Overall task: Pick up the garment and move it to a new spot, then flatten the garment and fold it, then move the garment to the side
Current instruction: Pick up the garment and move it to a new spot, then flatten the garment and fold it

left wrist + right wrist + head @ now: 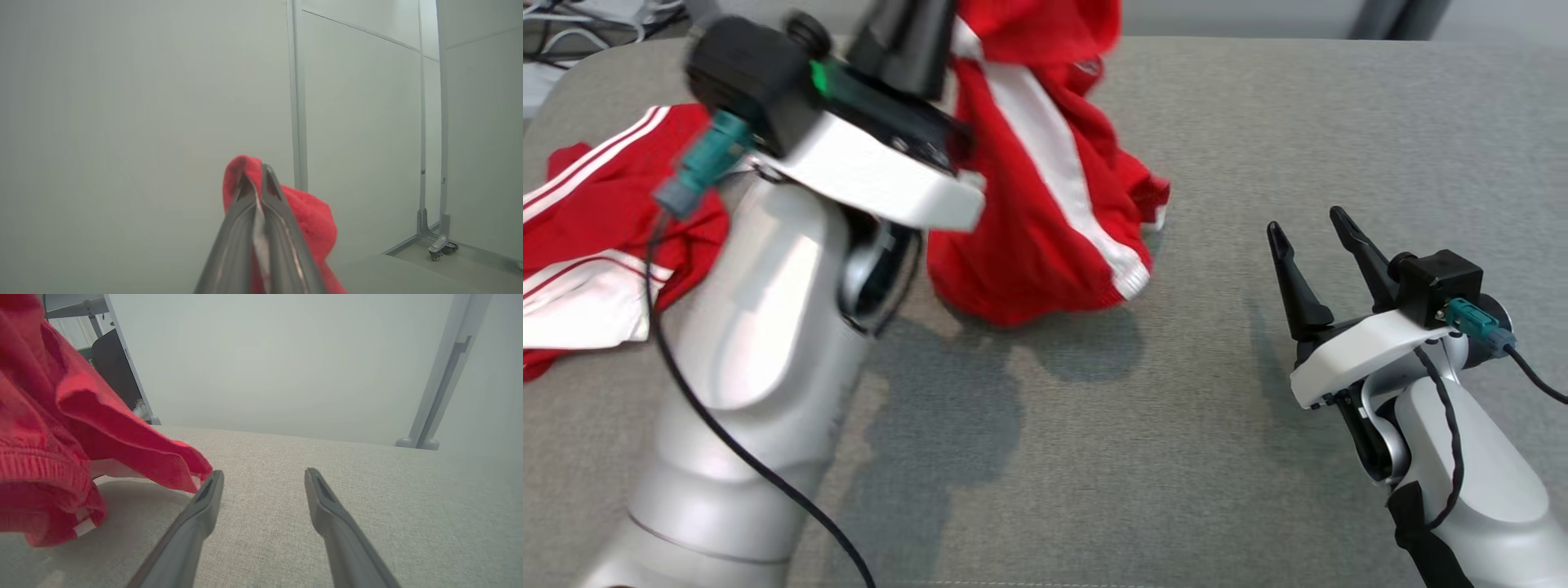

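Note:
The garment (1045, 204) is red with white stripes. It hangs lifted above the grey surface at upper middle of the head view, and another red and white garment lies at the left (596, 237). My left gripper (255, 171) is raised high, shut on a fold of the garment (314, 216); its fingertips run off the top of the head view. My right gripper (1311, 229) hovers low at the right, open and empty. In the right wrist view its fingers (204, 498) stand wide apart, just right of the hanging garment (61, 428).
A grey padded surface (1176, 425) spreads under both arms. Pale wall panels (359, 122) and a frame post on a caster (443, 245) stand beyond it. Cables lie at the far left corner (572, 33).

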{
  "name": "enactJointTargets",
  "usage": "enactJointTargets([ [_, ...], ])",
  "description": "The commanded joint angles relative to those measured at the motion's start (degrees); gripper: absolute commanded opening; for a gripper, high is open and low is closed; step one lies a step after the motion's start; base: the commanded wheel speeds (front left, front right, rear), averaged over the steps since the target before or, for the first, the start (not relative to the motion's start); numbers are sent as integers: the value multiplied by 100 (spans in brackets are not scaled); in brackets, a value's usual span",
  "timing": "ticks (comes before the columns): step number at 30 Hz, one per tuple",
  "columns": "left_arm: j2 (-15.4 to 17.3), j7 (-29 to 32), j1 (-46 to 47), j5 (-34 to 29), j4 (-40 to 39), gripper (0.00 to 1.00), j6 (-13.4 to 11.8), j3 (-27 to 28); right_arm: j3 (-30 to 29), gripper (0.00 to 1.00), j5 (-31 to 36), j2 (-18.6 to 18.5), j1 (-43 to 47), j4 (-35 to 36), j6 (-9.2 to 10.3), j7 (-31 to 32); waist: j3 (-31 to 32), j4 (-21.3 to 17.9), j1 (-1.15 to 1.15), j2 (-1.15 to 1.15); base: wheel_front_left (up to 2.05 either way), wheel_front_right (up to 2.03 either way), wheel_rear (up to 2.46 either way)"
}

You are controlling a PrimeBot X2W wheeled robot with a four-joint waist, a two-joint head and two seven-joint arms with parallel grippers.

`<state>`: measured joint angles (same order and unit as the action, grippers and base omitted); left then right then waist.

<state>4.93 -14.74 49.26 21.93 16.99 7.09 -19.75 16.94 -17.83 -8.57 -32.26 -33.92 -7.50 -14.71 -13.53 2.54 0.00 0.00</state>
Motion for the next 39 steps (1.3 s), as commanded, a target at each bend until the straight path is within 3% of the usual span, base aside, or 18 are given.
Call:
enactJointTargets([
  [1,60,-26,-137,132,-56,0,39,15,54,100,-40,87,47,129,1,-29,35,-203,0,0,0,0,0],
  [7,-162,-26,-641,235,105,0,39,-545,12,100,-15,104,74,101,1,-29,27,-538,0,0,0,0,0],
  [10,-194,-26,-993,164,546,0,39,-816,30,100,-27,131,76,63,1,-29,34,-695,0,0,0,0,0],
  [11,-198,-26,-1120,169,764,14,39,-947,40,100,-34,138,77,54,1,-29,43,-741,0,0,0,0,0],
  [12,-200,-26,-1222,237,900,49,39,-1056,49,100,-45,144,79,41,1,-29,51,-783,0,0,0,0,0],
  [13,-201,-26,-1317,316,1024,100,39,-1191,43,100,-54,139,83,33,1,-29,60,-802,0,0,0,0,0],
  [20,-203,-26,-1662,351,1342,100,17,-1223,-71,100,-86,63,163,-7,1,-29,235,-760,0,0,0,0,0],
  [39,-161,-26,-3378,-1141,475,100,-246,1056,-34,100,-26,119,636,257,1,-29,990,-155,0,0,0,0,0],
])
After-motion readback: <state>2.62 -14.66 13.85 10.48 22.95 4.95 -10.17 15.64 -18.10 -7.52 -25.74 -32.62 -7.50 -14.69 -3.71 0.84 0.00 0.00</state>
